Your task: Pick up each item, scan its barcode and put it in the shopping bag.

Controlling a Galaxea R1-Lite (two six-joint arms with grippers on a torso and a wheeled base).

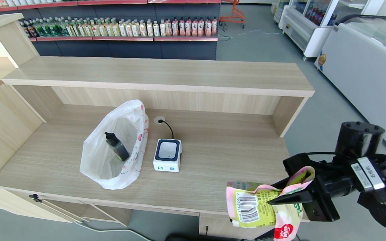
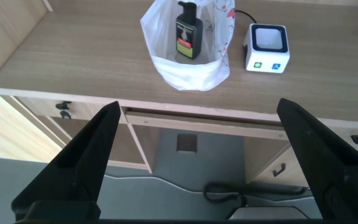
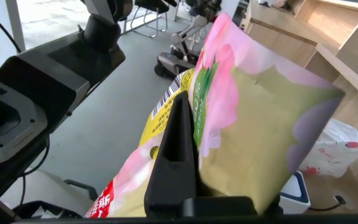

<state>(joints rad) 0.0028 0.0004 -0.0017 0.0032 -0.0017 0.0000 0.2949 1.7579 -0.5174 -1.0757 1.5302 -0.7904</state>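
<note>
Right gripper pinches a pink-and-yellow snack pouch, barcode showing, just off the counter's near right corner. On the counter, the white shopping bag stands open with a dark pump bottle inside; the scanner sits just beside it. Left gripper hangs, fingers spread wide, before the counter's front edge.
</note>
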